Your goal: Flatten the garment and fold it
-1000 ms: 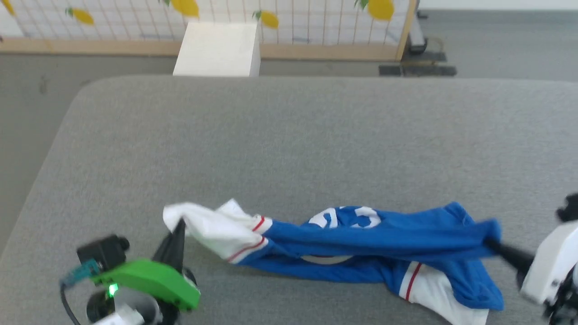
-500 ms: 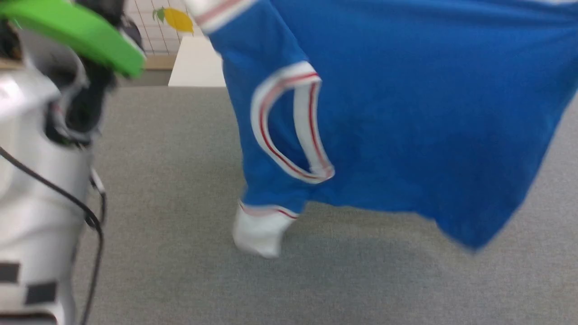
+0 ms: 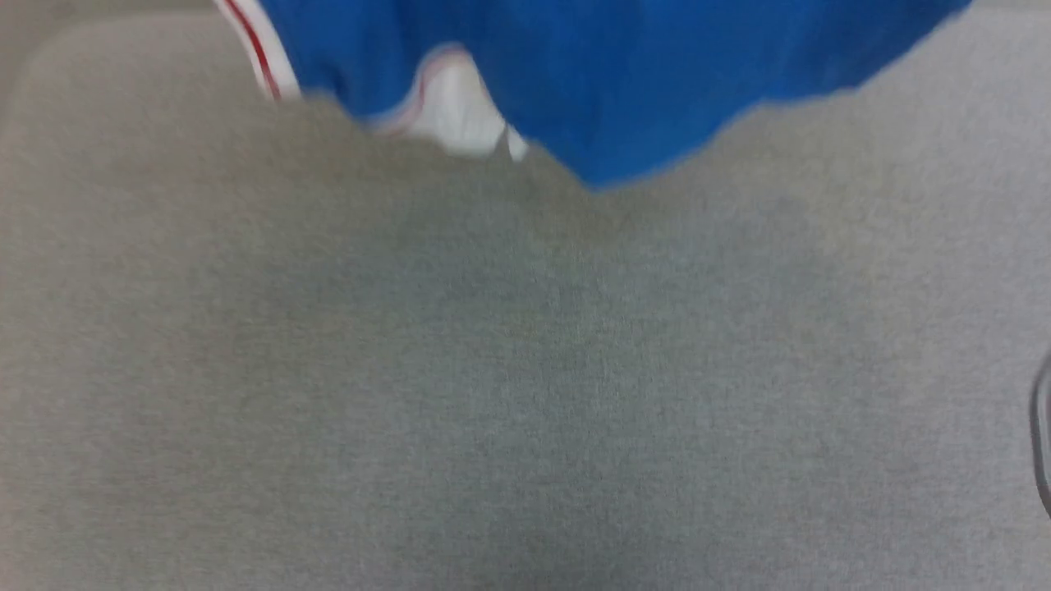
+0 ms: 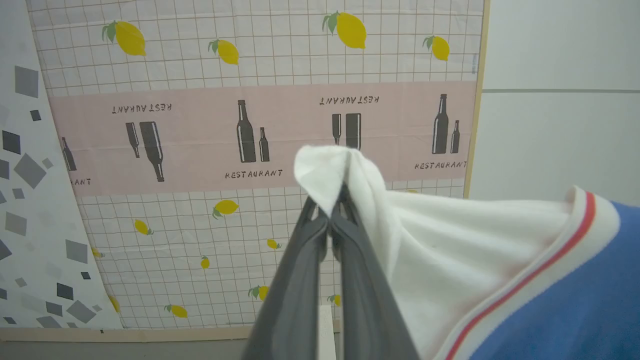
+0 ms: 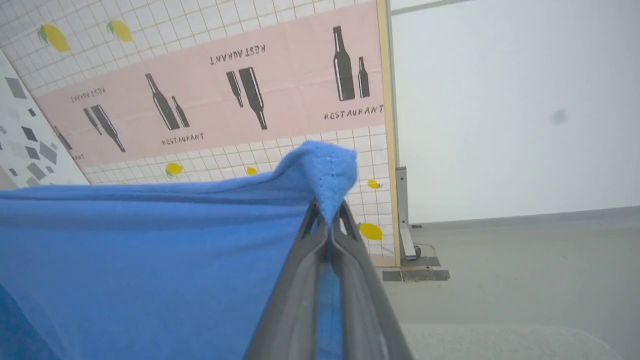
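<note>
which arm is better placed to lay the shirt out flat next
Probably right: the right gripper pinches a stitched blue corner of the garment, cloth spread from it; the left gripper holds only a white sleeve tip.

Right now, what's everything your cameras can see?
garment: one, blue with white sleeves and red-striped trim, hanging over the table
table: one, grey, beneath the garment
screen: one, white grid with yellow lemons and pink bottle band, behind
patterned panel: one, white with grey squares, left of the screen
wall: one, white, right of the screen
floor: grey, below the wall
left gripper: one, dark, shut on a white sleeve
right gripper: one, dark, shut on a blue edge
</note>
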Controlling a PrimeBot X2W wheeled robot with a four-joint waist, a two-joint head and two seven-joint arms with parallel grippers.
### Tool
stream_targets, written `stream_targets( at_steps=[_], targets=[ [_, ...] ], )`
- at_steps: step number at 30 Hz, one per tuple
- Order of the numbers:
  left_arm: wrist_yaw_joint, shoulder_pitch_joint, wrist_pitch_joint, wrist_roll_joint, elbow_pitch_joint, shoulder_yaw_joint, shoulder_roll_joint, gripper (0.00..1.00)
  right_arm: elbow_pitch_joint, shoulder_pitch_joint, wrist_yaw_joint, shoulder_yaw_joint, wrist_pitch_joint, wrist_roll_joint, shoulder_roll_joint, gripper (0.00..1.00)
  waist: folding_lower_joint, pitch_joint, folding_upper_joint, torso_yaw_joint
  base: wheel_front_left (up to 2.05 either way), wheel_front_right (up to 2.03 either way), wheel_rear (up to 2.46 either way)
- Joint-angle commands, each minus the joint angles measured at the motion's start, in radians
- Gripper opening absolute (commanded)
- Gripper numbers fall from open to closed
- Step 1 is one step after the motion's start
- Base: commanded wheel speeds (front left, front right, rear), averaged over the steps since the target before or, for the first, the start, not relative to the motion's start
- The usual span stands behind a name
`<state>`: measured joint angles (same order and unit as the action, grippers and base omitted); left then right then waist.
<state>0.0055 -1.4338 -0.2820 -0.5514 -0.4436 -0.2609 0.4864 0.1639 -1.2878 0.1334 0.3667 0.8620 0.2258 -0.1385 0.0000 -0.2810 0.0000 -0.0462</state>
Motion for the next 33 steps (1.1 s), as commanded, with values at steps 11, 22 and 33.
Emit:
stream_targets(
  at_steps=[11,22,33],
  targets=[
    [0.053,-0.298,0.312,0.093,-0.111,0.041,0.0,0.0,0.177,-0.356,-0.003,0.113,-0.371,-0.191,0.085,0.0,0.0,-0.363,0.0,-0.054,0.0,0.0,0.0],
    [-0.075,-0.201,0.477,0.002,-0.26,0.044,-0.08,0.0,0.226,-0.242,-0.003,0.045,-0.424,-0.086,0.087,0.0,0.0,-0.39,0.0,-0.001,0.0,0.0,0.0],
    [-0.134,0.205,0.525,-0.128,-0.199,0.003,-0.112,0.0,0.034,0.299,-0.003,-0.065,-0.409,0.167,0.03,0.0,0.0,-0.188,0.0,0.061,0.0,0.0,0.0]
  ],
)
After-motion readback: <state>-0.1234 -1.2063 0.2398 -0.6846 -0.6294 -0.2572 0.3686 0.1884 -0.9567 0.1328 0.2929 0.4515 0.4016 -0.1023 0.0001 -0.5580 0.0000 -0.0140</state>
